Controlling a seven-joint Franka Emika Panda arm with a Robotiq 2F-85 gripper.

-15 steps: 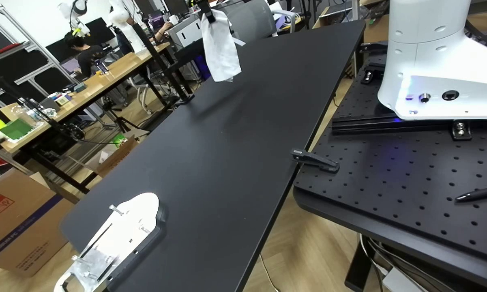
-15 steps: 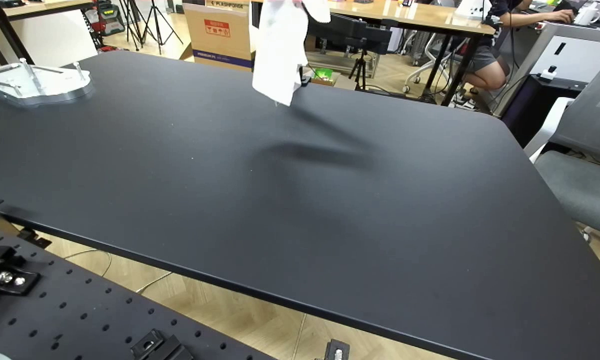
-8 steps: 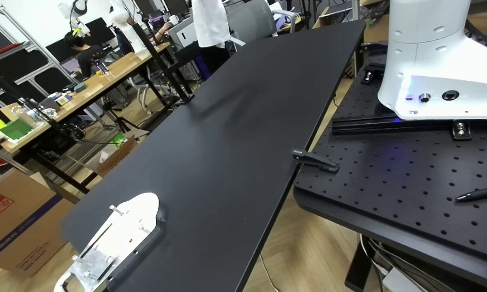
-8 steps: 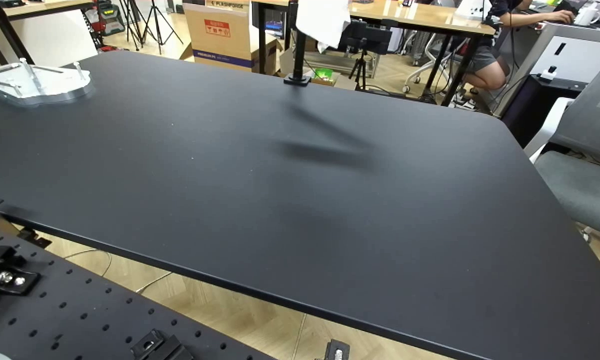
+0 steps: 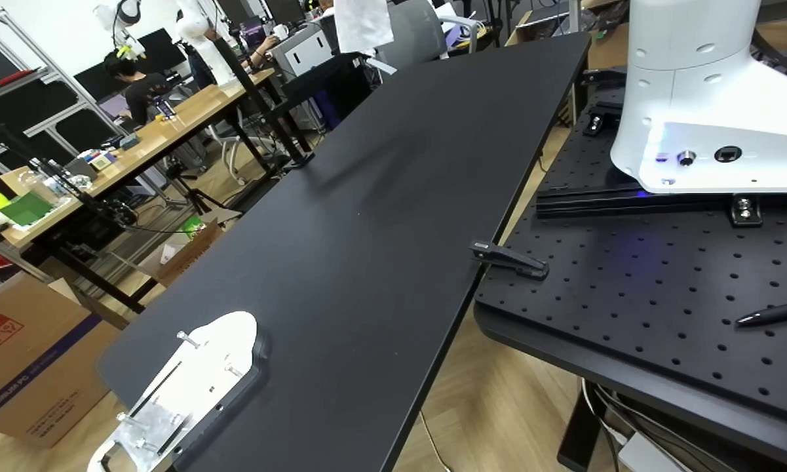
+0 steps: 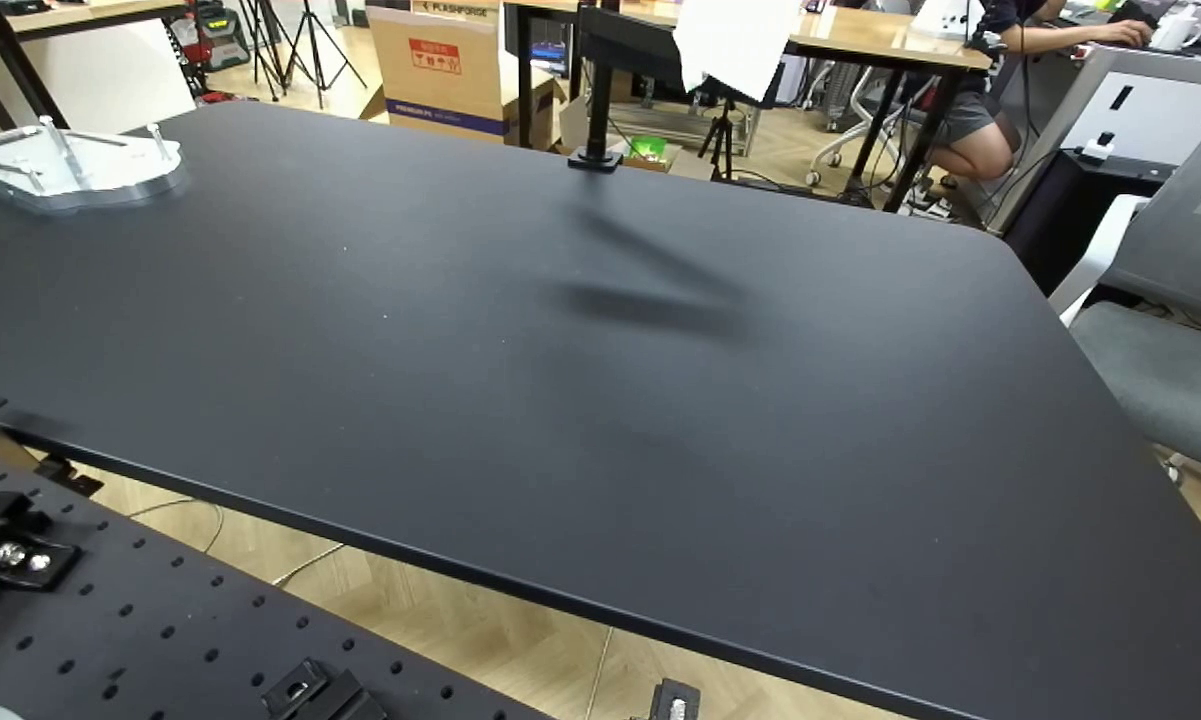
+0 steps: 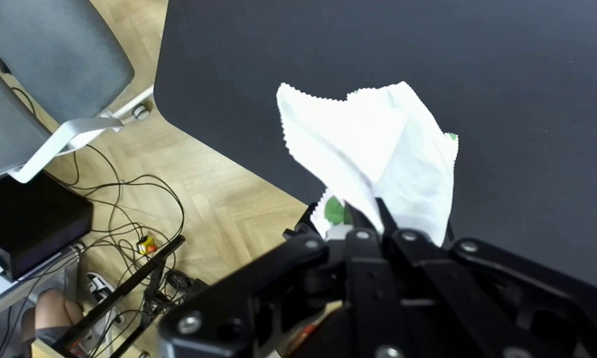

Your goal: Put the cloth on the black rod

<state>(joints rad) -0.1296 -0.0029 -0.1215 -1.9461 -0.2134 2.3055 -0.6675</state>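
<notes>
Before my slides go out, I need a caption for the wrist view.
The gripper pinches a white cloth, dark tabletop beyond, grey chair at the frame's upper left.

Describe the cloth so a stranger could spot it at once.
Start with the black tabletop filling the wrist view's upper right. Against it, near the middle, the jaws pinch the white cloth. Zigzag edges and bits of green set it apart from the smooth white chair arm at left.

In the wrist view, the black two-fingered gripper [image 7: 373, 213] is pointed toward twelve o'clock (its slim fingers [image 7: 387, 217] held close together).
</notes>
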